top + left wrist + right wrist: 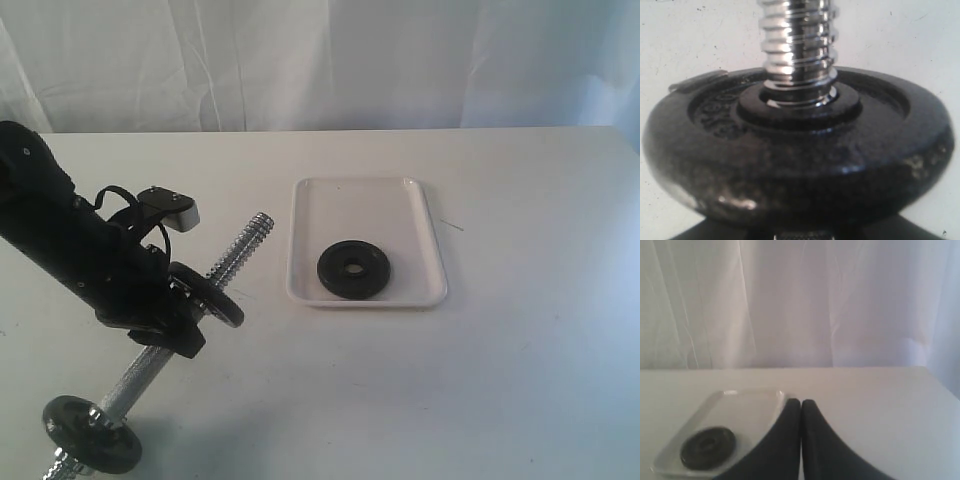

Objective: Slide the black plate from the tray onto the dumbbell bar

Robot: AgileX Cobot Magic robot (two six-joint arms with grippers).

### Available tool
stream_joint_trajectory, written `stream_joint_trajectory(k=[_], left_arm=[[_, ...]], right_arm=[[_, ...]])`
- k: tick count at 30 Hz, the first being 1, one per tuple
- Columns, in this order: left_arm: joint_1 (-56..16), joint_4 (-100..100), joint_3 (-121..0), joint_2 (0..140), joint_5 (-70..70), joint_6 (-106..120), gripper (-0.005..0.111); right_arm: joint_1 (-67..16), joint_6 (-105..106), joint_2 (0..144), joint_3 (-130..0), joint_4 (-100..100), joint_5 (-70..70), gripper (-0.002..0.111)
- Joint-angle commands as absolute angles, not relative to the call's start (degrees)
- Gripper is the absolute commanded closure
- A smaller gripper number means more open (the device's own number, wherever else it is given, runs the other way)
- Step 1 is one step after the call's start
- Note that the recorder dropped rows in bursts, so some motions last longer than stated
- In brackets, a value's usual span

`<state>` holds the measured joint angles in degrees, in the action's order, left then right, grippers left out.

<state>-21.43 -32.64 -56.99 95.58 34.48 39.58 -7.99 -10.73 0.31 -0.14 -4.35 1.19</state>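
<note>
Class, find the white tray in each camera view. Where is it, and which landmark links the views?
Exterior view: the tray, right of centre.
Left wrist view: not in it.
Right wrist view: the tray, beside the shut right tool.
Shared landmark: the black disc lying in the tray.

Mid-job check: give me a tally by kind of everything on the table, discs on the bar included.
White tray: 1
Dumbbell bar: 1
Black discs: 3 (tray disc, mid-bar disc, end disc)
Total: 5
</note>
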Motion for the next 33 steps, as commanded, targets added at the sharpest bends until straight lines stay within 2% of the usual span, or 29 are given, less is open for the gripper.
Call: stream_joint_trajectory(k=[1,11,14,19,25,33], left_arm=[[-21.4,-36.5,-58.0,92.6,35.6,40.9,0.107],[-21.4,-36.5,-58.0,92.6,35.7,40.9,0.107],[-21.4,-36.5,-58.0,92.6,35.7,40.9,0.107],[-21.4,-36.5,-58.0,92.6,35.7,40.9,0.107],[-21.4,-36.5,-58.0,92.6,35.7,40.9,0.107],[-21.4,-36.6,-58.0,92.6,35.7,40.9,0.107]], right_arm=[[-8.0,-24.9,0.0,0.0,-3.1,-9.4,0.108],[-8.0,-52.2,0.0,0.0,-2.9,-26.9,0.108],[-8.0,-54.1,0.0,0.0,-2.4,-30.9,0.108],[-8.0,-58.9,0.0,0.0,-2.4,-27.2,0.108],[-8.0,-70.8,0.0,0.0,-7.3,-11.9,0.108],[-8.0,-62.3,0.2,0.0,-12.5,-4.0,0.108]])
